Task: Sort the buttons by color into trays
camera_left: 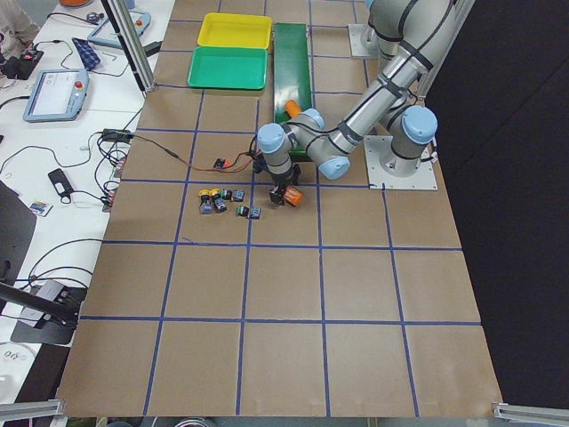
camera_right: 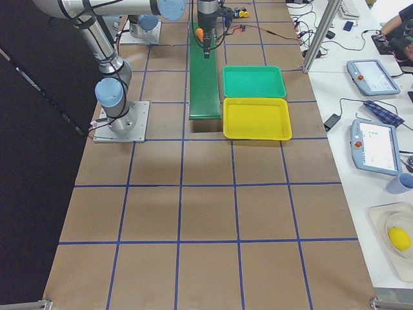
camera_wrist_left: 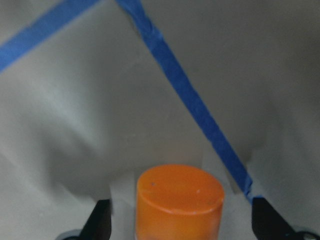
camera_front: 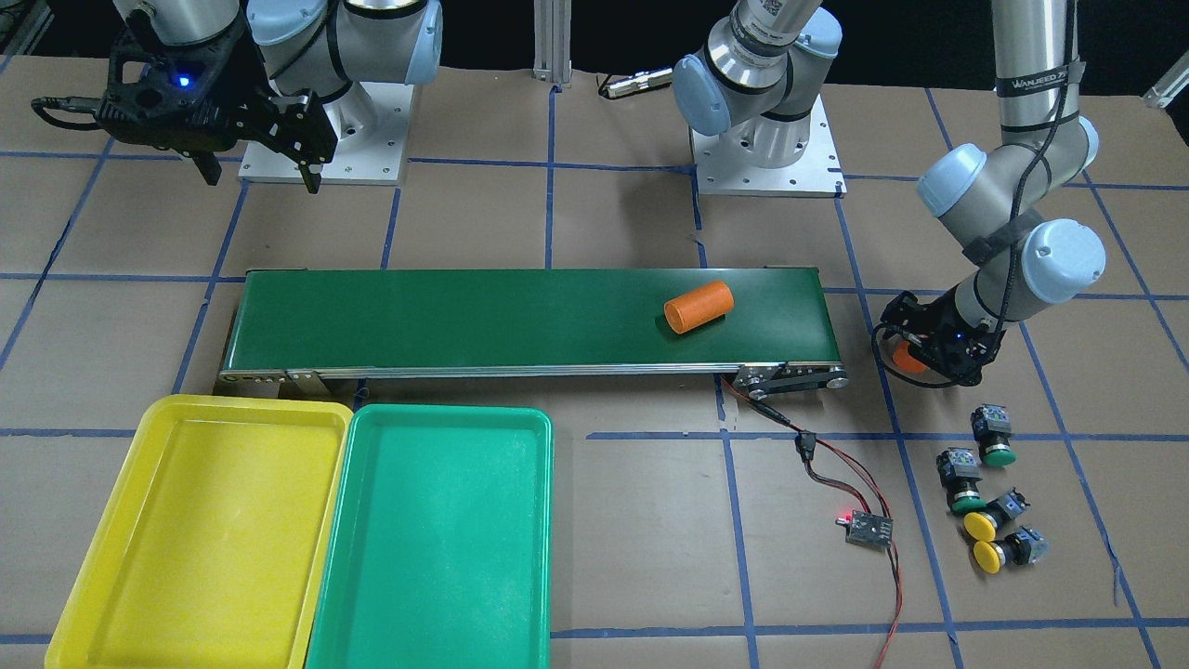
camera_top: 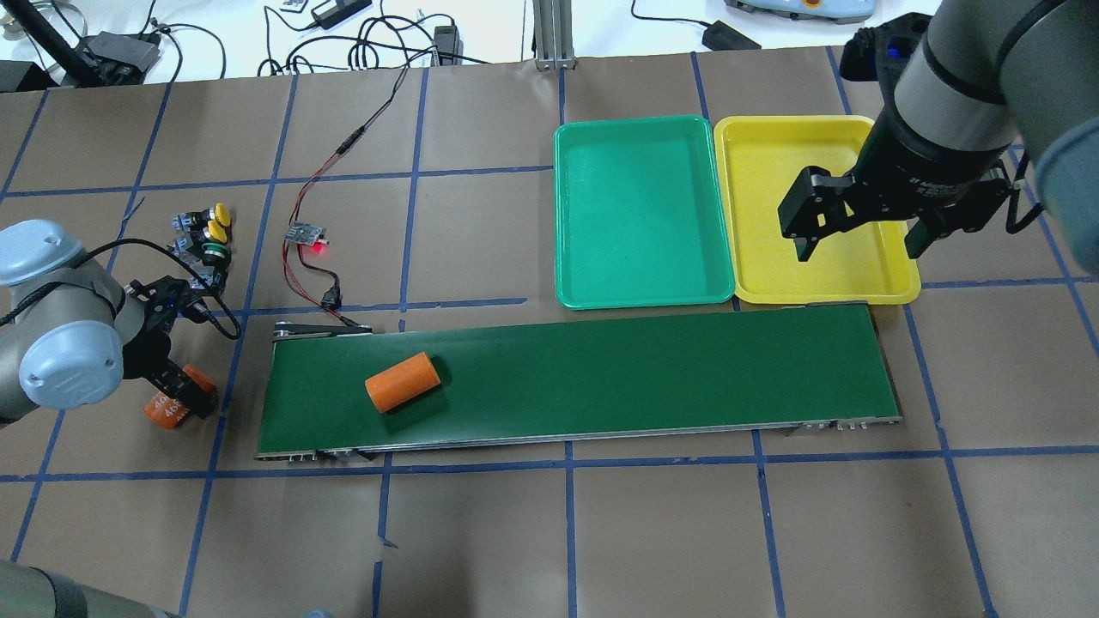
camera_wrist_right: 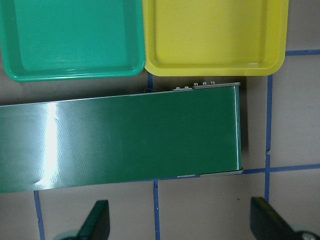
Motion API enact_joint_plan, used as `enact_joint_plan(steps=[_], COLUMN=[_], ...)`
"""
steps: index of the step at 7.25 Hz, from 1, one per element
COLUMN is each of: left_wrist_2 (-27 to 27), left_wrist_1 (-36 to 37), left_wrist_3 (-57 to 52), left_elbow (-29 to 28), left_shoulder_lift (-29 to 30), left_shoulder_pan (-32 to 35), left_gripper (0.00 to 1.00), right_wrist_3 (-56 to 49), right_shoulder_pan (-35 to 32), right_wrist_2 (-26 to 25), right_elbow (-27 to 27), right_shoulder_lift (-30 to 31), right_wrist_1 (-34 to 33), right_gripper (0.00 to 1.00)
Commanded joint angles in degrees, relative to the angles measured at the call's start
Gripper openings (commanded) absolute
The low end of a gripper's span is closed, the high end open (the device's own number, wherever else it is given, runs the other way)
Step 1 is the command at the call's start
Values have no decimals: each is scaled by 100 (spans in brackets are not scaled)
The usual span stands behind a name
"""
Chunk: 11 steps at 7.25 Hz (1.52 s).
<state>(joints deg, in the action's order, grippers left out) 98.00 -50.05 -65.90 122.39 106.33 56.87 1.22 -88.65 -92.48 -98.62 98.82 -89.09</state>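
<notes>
Left claw (camera_top: 179, 397) is closing around an orange cylinder (camera_wrist_left: 180, 200); four unsorted buttons (camera_front: 983, 526) lie just beside it. Right claw (camera_top: 859, 247) hangs spread, both empty trays (camera_wrist_right: 75, 76) just ahead of it. Next, probably: grip the cylinder, carry it to the belt.

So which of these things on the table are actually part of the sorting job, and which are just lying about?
Part of the job: green buttons, yellow buttons, green tray, yellow tray.

Just lying about: orange cylinder on the conveyor belt, second orange cylinder between the left gripper's open fingers, small circuit board with wires.
</notes>
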Motion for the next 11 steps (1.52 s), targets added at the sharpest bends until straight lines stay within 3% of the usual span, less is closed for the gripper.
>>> enact_joint_plan(steps=[1, 2, 4, 7, 9, 10, 11], left_wrist_2=[-96, -463, -581, -572, -581, -598, -598], left_wrist_1=[-65, -318, -1536, -1526, -1437, -1341, -1236], left_wrist_3=[7, 16, 8, 25, 148, 566, 935], left_elbow=[57, -30, -346, -252, -93, -5, 4], left_shoulder_lift=[-181, -452, -1304, -1703, -1520, -1475, -1570], left_shoulder_pan=[-18, -10, 566, 2420, 2548, 2548, 2565], left_gripper=[0, 0, 0, 0, 0, 70, 100], right_wrist_3=[-7, 1, -8, 19, 27, -7, -25], right_shoulder_pan=[-3, 6, -3, -20, -11, -11, -11], right_wrist_2=[28, 20, 72, 107, 2, 2, 28], right_elbow=[-367, -368, -377, -369, -473, -509, -500], right_shoulder_lift=[-12, -12, -3, 154, 374, 384, 401], right_wrist_1=[-46, -38, 41, -46, 14, 23, 32], right_gripper=[100, 100, 100, 100, 100, 100, 100])
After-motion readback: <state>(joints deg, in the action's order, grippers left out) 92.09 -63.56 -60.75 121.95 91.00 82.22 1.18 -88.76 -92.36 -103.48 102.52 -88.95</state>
